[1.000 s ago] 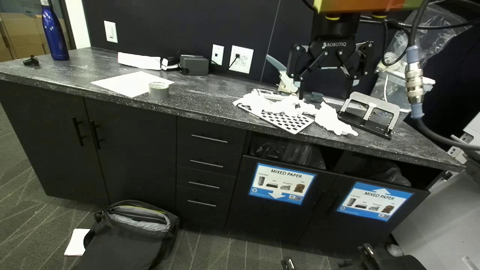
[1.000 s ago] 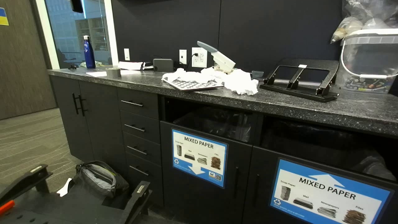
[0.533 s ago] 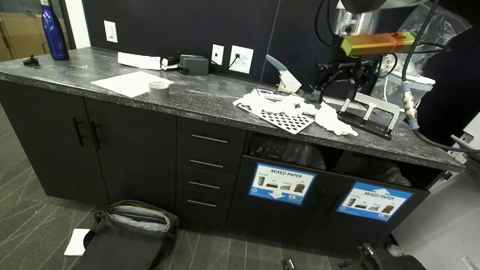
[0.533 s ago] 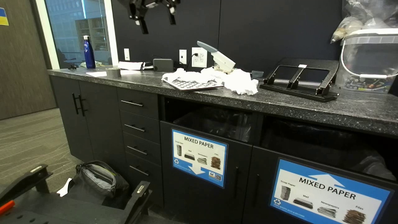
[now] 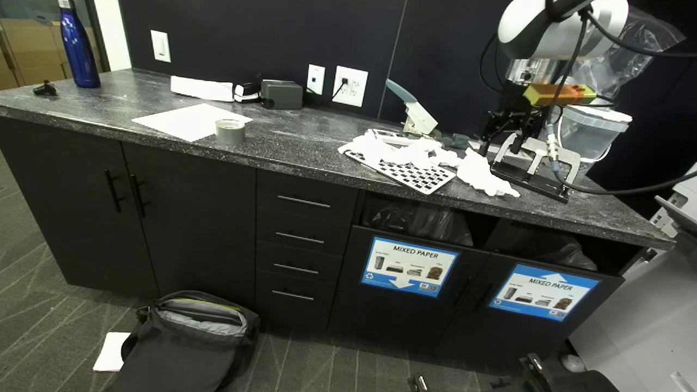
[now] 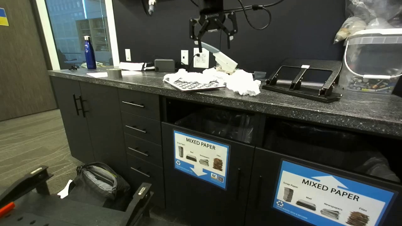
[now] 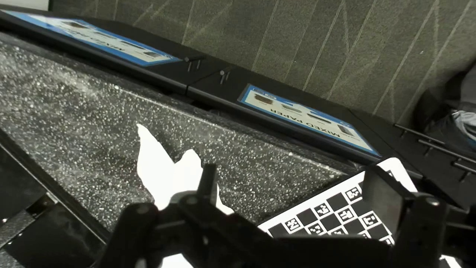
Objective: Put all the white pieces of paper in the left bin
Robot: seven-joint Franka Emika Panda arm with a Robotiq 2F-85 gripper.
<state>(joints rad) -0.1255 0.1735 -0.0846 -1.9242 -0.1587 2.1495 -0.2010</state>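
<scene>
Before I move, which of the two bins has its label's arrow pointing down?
The left bin, next to the drawers: in both exterior views its white arrow points down, while the one on the right bin points up.

Wht/blk arm [image 5: 536,41], yel/orng block [image 5: 561,95], blk cables [image 6: 257,7], blk jaws.

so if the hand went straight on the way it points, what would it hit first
Probably the white paper beside the checkered mat: in the wrist view the open hand has one side in line with that paper, the other with the mat. Depth is unclear, though.
</scene>
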